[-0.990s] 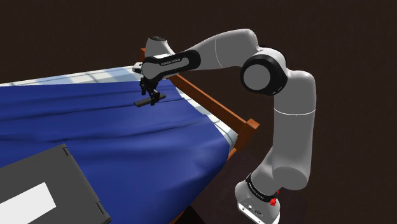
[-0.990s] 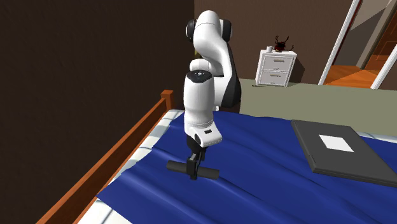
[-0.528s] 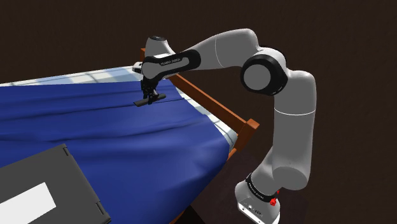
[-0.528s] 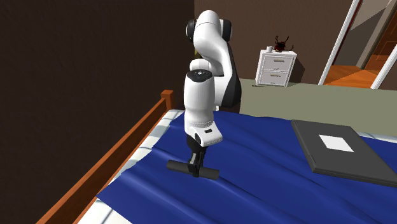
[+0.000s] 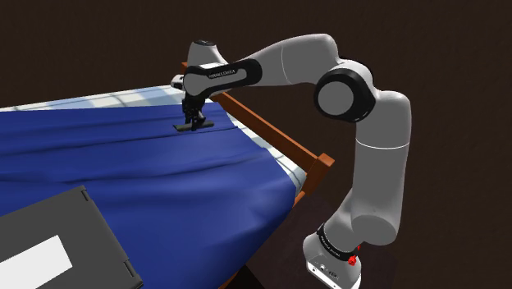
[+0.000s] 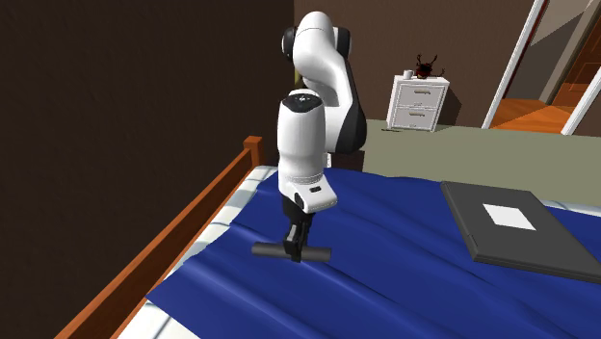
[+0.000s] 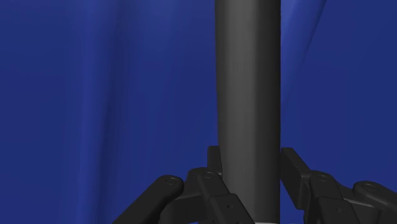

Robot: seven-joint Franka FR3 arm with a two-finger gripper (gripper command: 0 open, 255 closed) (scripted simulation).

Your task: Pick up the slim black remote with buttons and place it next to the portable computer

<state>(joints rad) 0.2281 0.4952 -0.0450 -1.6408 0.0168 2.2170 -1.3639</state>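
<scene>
my gripper (image 5: pixel 192 121) is clamped across the middle of the slim dark remote (image 7: pixel 248 76), low over the blue bedspread (image 5: pixel 164 189) and well apart from the laptop (image 6: pixel 520 246). a fast swing toward the laptop could twist this long bar loose.

A rumpled blue blanket (image 5: pixel 164 181) covers the bed, with a white checked sheet (image 5: pixel 98 100) along its far edge and a wooden frame (image 5: pixel 320 171) on the shoulder view's right. Far beyond, a white dresser (image 6: pixel 418 102) stands on an olive floor (image 6: pixel 453 154).
</scene>
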